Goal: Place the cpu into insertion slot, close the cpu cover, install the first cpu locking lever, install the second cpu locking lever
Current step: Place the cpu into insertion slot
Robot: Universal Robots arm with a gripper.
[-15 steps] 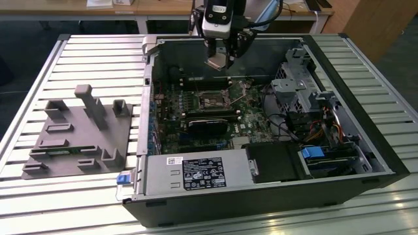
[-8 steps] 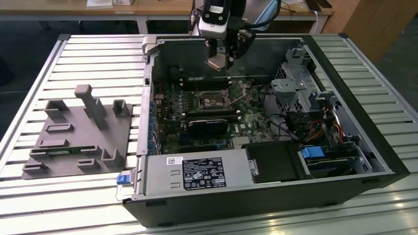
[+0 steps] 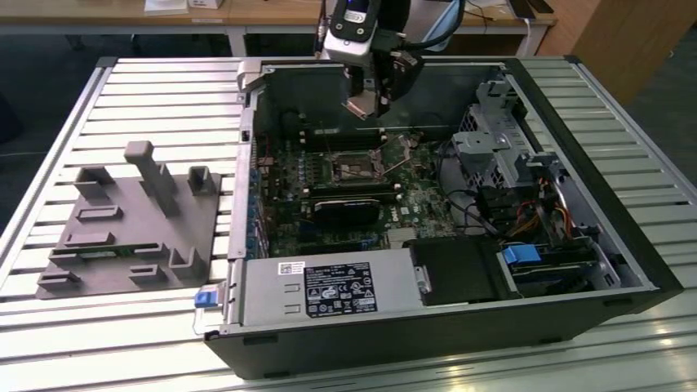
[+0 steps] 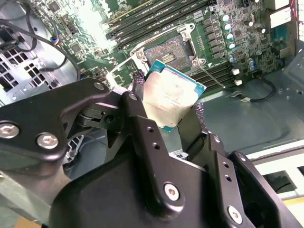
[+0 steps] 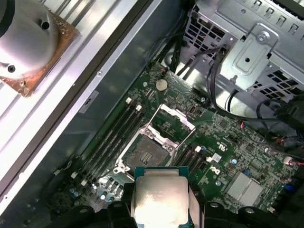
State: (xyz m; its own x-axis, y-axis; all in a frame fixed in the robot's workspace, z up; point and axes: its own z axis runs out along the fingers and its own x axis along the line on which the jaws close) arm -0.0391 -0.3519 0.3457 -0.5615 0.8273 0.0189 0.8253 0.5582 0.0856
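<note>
**Item:** cpu [image 5: 160, 199], gripped by its edges in the end effector [image 3: 366, 108] and hanging face-level above the open computer case [image 3: 637, 269], well clear of the motherboard [image 5: 223, 142].
**Insertion slot** [image 5: 151, 154]: bare, lying below the chip.
**Cpu cover** [image 5: 178, 115]: swung up on its hinge.
**Handling note:** the step likely calls for squaring the chip to the socket rim, matching corner marks, lowering it level and releasing without pressing.
</note>
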